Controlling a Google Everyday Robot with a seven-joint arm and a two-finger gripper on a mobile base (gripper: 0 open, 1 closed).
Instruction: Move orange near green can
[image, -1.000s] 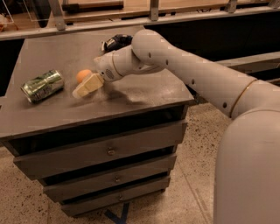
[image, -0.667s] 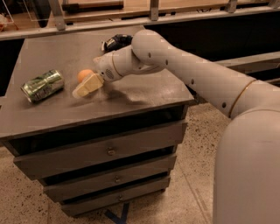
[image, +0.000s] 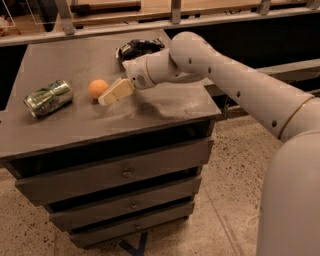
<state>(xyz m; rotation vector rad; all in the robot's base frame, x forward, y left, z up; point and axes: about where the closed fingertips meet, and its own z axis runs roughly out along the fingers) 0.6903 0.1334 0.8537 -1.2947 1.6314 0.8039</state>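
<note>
The orange (image: 98, 88) rests on the grey cabinet top (image: 75, 125), left of centre. The green can (image: 48, 98) lies on its side near the left edge, about a can's length left of the orange. My gripper (image: 115, 92) reaches in from the right, low over the top, with its cream tip just right of the orange and touching or nearly touching it. The orange shows almost whole and is not lifted.
A dark wrinkly snack bag (image: 137, 48) lies at the back of the top, behind my wrist. The cabinet has drawers (image: 122, 172) below. A railing (image: 150, 22) runs behind it. My arm (image: 240, 85) crosses over the right edge.
My gripper has pulled back a little to the right, so more of the orange shows. The orange and the can have stayed in place.
</note>
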